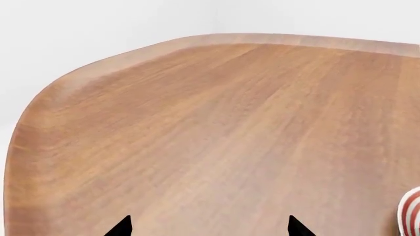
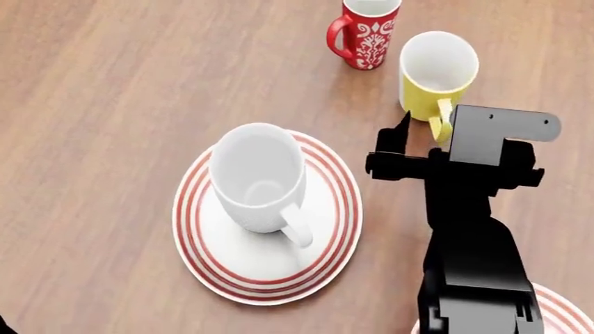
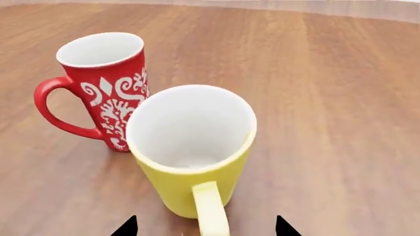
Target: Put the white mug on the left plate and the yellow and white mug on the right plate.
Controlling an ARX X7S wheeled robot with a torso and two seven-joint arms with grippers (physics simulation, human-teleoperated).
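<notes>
The white mug [image 2: 258, 177] stands upright on the left plate [image 2: 213, 268], a little off centre. The yellow and white mug [image 2: 436, 73] stands upright on the bare wooden tabletop [image 2: 111, 90], toward its far edge, handle turned to the right gripper [image 3: 204, 227], whose jaws are spread either side of that handle without touching it. A red patterned mug [image 2: 365, 31] stands just beside it. The right plate [image 2: 561, 309] shows at the near edge, mostly hidden by the arm. The left gripper [image 1: 210, 227] hangs spread near a rounded table corner.

The white mug [image 2: 258, 177] stands upright on the left plate [image 2: 222, 268]; the yellow and white mug [image 2: 436, 73] stands on bare wood.
</notes>
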